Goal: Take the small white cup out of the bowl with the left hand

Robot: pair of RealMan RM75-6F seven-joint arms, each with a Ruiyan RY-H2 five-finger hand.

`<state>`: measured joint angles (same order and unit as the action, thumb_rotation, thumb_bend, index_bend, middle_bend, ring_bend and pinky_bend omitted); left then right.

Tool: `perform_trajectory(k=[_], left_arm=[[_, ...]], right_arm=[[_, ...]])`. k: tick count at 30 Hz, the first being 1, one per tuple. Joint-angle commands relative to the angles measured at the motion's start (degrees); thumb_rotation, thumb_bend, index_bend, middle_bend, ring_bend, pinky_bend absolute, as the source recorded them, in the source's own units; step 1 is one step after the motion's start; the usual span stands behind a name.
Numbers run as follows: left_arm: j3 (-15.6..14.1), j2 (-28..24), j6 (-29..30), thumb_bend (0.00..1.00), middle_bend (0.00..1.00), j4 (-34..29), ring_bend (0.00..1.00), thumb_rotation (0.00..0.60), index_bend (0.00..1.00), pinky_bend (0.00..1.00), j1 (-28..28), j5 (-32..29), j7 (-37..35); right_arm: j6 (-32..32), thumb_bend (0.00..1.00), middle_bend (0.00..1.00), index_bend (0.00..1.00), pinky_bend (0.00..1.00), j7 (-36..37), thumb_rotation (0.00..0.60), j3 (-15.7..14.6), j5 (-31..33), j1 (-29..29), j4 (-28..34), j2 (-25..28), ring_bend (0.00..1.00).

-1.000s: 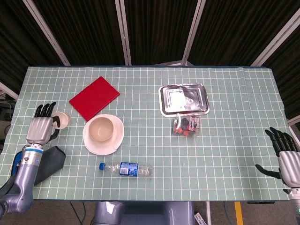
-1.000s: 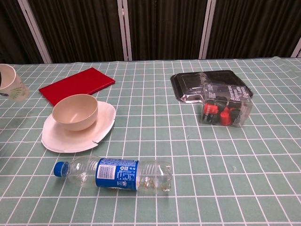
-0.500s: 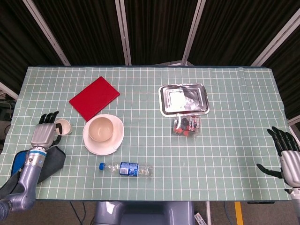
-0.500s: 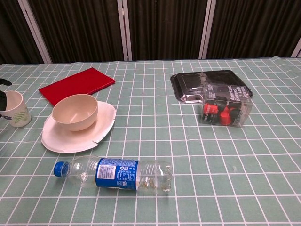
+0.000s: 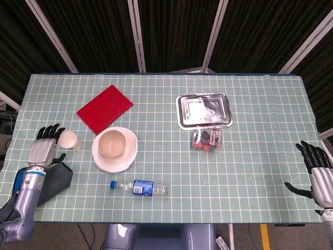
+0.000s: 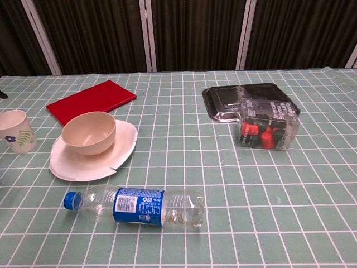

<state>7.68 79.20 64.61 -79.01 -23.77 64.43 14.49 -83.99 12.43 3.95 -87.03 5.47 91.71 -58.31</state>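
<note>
Both hands hold nothing. Your left hand sits just beside the small white cup, fingers spread and seemingly clear of it. The cup stands upright on the table, left of the bowl. Your right hand idles, fingers apart.

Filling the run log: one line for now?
cup: upright on table, outside bowl | left hand: open beside cup | right hand: open

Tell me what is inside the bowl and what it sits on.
The bowl looks empty; the head view shows only its bare inside. It sits on a white plate. The small white cup stands on the table to its left, beside the left hand. The plate under the bowl is visible.
</note>
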Motion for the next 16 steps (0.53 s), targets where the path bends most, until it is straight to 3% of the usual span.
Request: perform_trajectory(k=[1, 6, 11, 16], left_arm=[[-0.52, -2.96, 6.01, 0.32, 0.0, -4.73, 0.0, 0.6, 0.1, 0.0, 3.25, 4.25, -3.87], [-2.56, -5.5, 16.02, 0.31, 0.0, -9.8, 0.0, 0.6, 0.07, 0.0, 8.55, 10.26, -6.05], [-4.32, -6.78, 24.19, 0.22, 0.0, -13.08, 0.0, 0.6, 0.0, 0.0, 13.51, 13.62, -5.16], [-5.97, -8.66, 28.06, 0.2, 0.0, -15.56, 0.0, 0.6, 0.0, 0.0, 16.83, 15.14, -1.8]], right_arm=[[0.13, 0.03, 0.0, 0.04, 0.0, -0.22, 0.6, -0.01, 0.06, 0.04, -0.04, -0.07, 0.0], [0.27, 0.03, 0.0, 0.04, 0.0, -0.93, 0.6, -0.03, 0.1, 0.13, -0.09, -0.36, 0.0], [0.73, 0.03, 0.0, 0.04, 0.0, -1.87, 0.6, -0.07, 0.19, 0.38, -0.02, -0.81, 0.0], [1.73, 0.03, 0.0, 0.04, 0.0, -3.53, 0.6, -0.32, 0.31, 0.8, -0.42, -1.63, 0.0]])
